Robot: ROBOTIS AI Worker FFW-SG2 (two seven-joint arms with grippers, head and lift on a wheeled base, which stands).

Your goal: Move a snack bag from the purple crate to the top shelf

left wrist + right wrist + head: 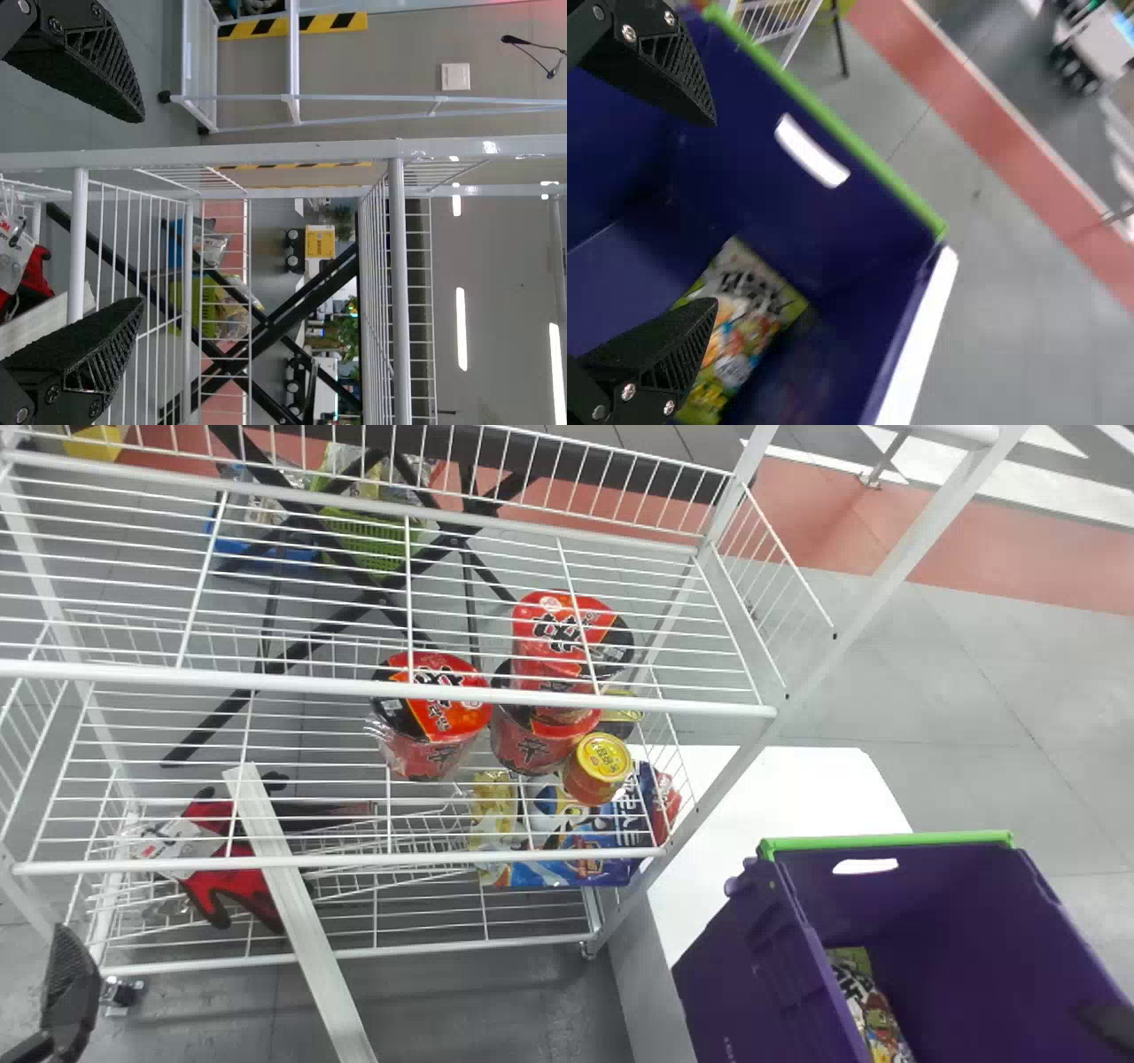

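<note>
My left gripper is at the lower left, in front of the shelf rack; in the left wrist view the left gripper stands open with nothing between its fingers. My right gripper shows dark at the right edge, over the purple crate. In the right wrist view the right gripper is open above the crate, its fingers wide apart. A green and white snack bag lies in the crate by its left wall. That snack bag is partly hidden behind one finger. The top shelf is white wire.
Red noodle cups, a yellow-lidded can and blue packages sit on the lower shelves. Red gloves are at the left, by a slanting white bar. A white table stands beside the rack.
</note>
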